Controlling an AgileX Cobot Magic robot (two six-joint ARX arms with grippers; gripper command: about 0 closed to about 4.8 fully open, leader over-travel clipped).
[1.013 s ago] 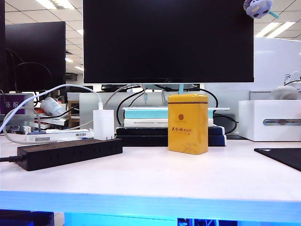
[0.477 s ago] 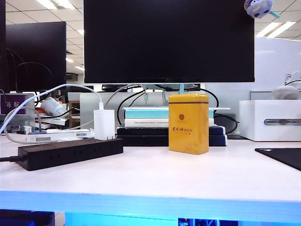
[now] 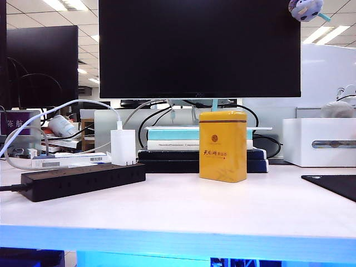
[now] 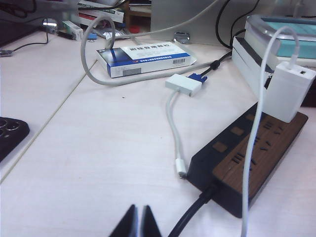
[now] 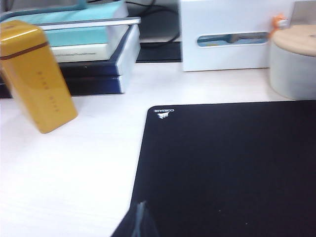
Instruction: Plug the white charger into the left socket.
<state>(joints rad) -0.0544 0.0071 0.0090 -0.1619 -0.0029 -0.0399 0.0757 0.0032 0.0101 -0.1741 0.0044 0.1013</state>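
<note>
The white charger (image 3: pixel 123 147) stands upright on the right end of the black power strip (image 3: pixel 83 179), its prongs hidden and its thin white cable arching away to the left. The left wrist view shows the white charger (image 4: pixel 291 91) on the far end of the power strip (image 4: pixel 247 153). The left socket (image 4: pixel 220 146) near the strip's cord end is bare. My left gripper (image 4: pixel 139 222) is shut and holds nothing, hovering over the table short of the strip's cord. My right gripper (image 5: pixel 140 219) is shut and holds nothing, at the edge of a black mouse pad (image 5: pixel 227 168). Neither gripper shows in the exterior view.
A yellow tin (image 3: pixel 222 146) stands mid-table in front of stacked books (image 3: pixel 189 146). A white box with a grey slot (image 3: pixel 319 142) sits at the right. A medicine box (image 4: pixel 145 58), a small white adapter (image 4: pixel 183 84) and loose cables lie beyond the strip. A large monitor (image 3: pixel 199 49) fills the back.
</note>
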